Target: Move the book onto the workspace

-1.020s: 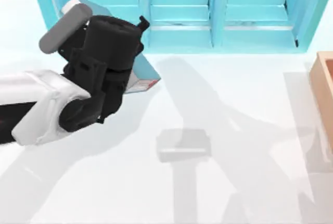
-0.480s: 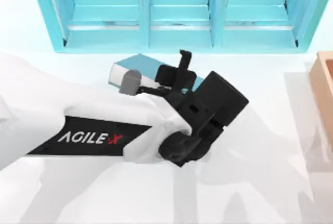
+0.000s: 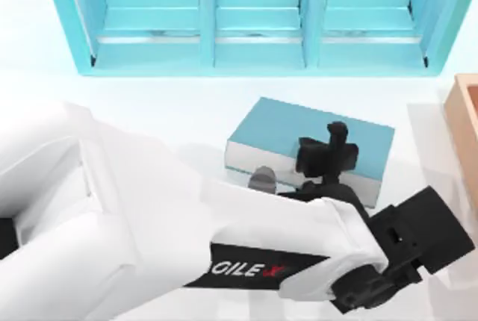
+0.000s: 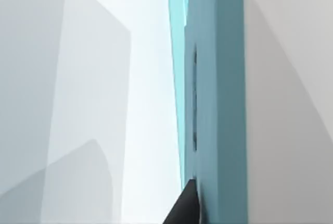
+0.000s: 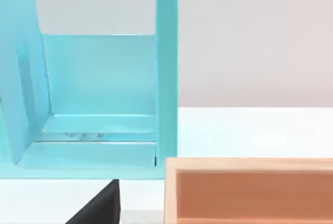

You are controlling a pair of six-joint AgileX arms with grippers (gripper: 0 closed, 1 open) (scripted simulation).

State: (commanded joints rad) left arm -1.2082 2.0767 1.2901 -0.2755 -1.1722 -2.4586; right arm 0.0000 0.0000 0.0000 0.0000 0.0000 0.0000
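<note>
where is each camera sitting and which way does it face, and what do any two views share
top view: above the table looking down at the book, light-blue shelf and white workspace; the left arm reaches across, left gripper at the book.
left wrist view: on the left wrist, close along the book; a dark fingertip shows.
right wrist view: on the right wrist, facing the shelf and tan wooden box.
Shared: the book, top and left wrist views.

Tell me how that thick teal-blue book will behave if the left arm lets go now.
The thick teal-blue hardcover book looks stiff, so it probably won't flop. It lies broad-face down on the white tabletop, so tipping or rolling seems unlikely. Its smooth cover might slide if nudged.
</note>
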